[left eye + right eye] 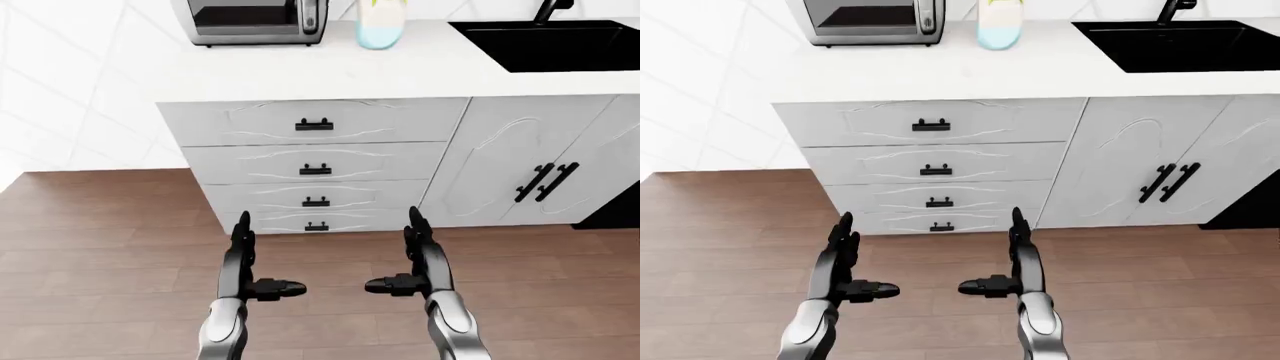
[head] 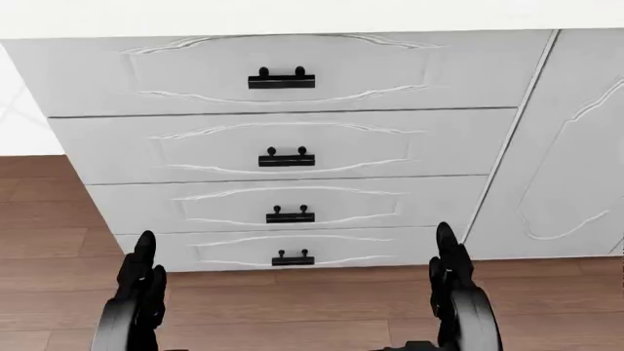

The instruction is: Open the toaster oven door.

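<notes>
Counter (image 1: 300,71): white, above four drawers (image 1: 315,161); black sink (image 1: 555,43) at right.
Toaster oven (image 1: 255,19): top left, door seemingly closed, cropped.
Floor (image 1: 100,247): brown wood.
Left robot hand (image 1: 245,262): open, empty.
Right robot hand (image 1: 415,259): open, empty.

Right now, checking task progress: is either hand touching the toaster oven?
Apart. The left-eye view shows the left hand and right hand low over the floor, the toaster oven far above on the counter.
</notes>
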Tool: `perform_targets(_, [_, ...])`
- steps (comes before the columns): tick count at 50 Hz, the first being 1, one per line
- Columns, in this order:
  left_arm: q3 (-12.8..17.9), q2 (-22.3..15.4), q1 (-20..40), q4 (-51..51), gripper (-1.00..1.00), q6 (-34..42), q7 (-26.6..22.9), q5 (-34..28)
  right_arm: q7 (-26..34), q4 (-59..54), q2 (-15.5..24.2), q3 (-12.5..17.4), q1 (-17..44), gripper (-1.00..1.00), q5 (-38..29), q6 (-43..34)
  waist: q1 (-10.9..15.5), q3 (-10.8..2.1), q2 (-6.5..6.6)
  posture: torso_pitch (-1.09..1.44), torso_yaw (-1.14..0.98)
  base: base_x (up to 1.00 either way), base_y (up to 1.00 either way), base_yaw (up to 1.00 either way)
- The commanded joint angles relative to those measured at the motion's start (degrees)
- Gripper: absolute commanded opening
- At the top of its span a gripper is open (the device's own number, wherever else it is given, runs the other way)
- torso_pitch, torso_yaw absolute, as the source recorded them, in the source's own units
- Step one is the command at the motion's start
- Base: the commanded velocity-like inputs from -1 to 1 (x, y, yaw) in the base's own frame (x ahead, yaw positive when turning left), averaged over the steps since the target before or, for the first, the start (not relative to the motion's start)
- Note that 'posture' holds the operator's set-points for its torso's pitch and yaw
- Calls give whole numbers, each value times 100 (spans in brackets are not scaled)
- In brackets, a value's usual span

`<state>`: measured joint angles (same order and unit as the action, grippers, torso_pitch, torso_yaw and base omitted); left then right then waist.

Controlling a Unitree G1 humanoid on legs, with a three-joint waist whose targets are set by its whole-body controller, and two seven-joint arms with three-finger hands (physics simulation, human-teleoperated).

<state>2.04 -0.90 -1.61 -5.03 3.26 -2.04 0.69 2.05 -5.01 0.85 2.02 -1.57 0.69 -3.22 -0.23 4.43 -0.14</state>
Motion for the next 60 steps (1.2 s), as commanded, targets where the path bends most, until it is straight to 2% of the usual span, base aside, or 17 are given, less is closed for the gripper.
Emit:
perform_targets(1, [-29,-17,153,700,100,-130,25,-30,26,288,28,-1,216,100,-11,621,-12,-5,-45,0,0,0,0,0])
perform_targets(3, [1,11,163,784,100,-88,105,-19,1,475,-9,-55,104,100,-53,620,30,-352,1,0,0,0,0,0])
perform_targets(4, [-4,15,152,669,100,-203,93,-10,-35,566,-21,-79,49,100,-97,601,29,-306,-3,0,0,0,0,0])
perform_targets(5, [-43,19,81,738,100,-212,82,-35,-61,630,-30,-73,24,100,-91,583,31,-98,-41,0,0,0,0,0])
perform_targets(7, [-115,-18,-1,930,100,-74,-73,-49,-60,716,-23,-108,-32,100,-150,603,37,-392,-41,0,0,0,0,0])
perform_targets(8, [-96,-6,10,957,100,-47,-60,-53,-60,709,-20,-114,-38,100,-175,624,38,-427,-36,0,0,0,0,0])
perform_targets(13, [-30,-16,77,1182,100,180,-44,-36,-107,1075,-12,-105,22,100,-259,362,44,-445,-25,0,0,0,0,0])
perform_targets(20, [-293,10,436,3133,100,1844,-68,-244,-114,1961,38,-1,227,100,-240,-419,43,-503,-25,0,0,0,0,0])
perform_targets(27, [-25,-96,1055,3616,100,2680,-105,-233,-143,3526,100,148,756,100,9,-2118,61,-560,-28,0,0,0,0,0])
perform_targets(37, [534,-545,2192,4518,100,4273,63,160,-362,4973,406,449,1969,100,325,-4068,64,-464,-38,0,0,0,0,0])
perform_targets(38, [533,-576,2276,4604,100,4420,83,198,-390,5028,418,458,2003,100,363,-4134,60,-559,-2,0,0,6,0,0])
perform_targets(44, [567,-677,2443,4583,100,4514,169,293,-461,5203,440,496,2021,100,617,-4285,61,-188,-19,0,0,22,0,0])
perform_targets(47, [555,-686,2449,4641,100,4571,199,312,-491,5187,418,498,1969,100,715,-4145,50,-137,-204,0,0,37,0,0])
perform_targets(51, [524,-641,2314,4512,100,4354,217,307,-506,5192,435,491,1840,100,776,-4027,28,-167,-172,0,0,38,0,0])
perform_targets(57, [505,-634,2255,4466,100,4278,197,302,-568,5143,427,485,1795,100,854,-3901,-10,-177,113,0,0,39,0,0])
perform_targets(59, [524,-604,2228,4430,100,4226,208,321,-557,5119,410,444,1704,100,845,-3812,-46,-219,385,0,0,45,0,0])
perform_targets(60, [517,-595,2210,4394,100,4183,210,327,-556,5110,402,438,1683,100,844,-3793,-27,-310,616,0,0,49,0,0])
